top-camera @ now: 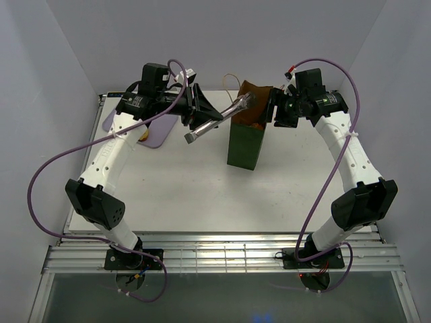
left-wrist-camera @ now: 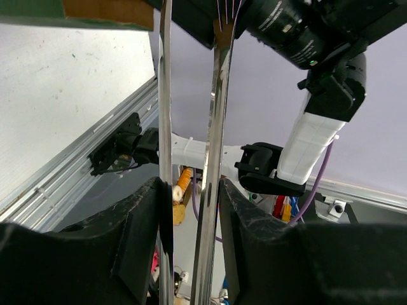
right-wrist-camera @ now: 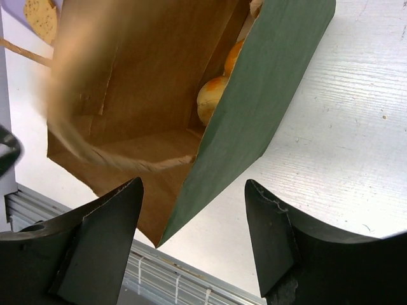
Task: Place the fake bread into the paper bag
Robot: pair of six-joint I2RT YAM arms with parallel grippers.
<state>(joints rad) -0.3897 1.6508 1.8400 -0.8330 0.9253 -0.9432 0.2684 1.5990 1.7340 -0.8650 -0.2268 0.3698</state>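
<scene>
The paper bag [top-camera: 243, 140] stands mid-table, dark green outside and brown inside, with its mouth [top-camera: 256, 101] open. In the right wrist view two golden-brown pieces of fake bread [right-wrist-camera: 212, 96] lie inside the bag [right-wrist-camera: 254, 108]. A flat yellowish slice [right-wrist-camera: 39, 14] lies on the lilac tray [top-camera: 156, 133]. My left gripper [top-camera: 195, 113] is shut on metal tongs [top-camera: 222, 118] whose far end reaches the bag's mouth; nothing shows between their arms [left-wrist-camera: 213, 114]. My right gripper [top-camera: 272, 108] is open at the bag's right rim, and the green wall lies between its fingers [right-wrist-camera: 111, 222].
The lilac tray lies at the far left, under my left arm. A thin tan string handle [top-camera: 231, 78] sticks up behind the bag. White walls enclose the table on three sides. A metal rail [top-camera: 222, 252] runs along the near edge.
</scene>
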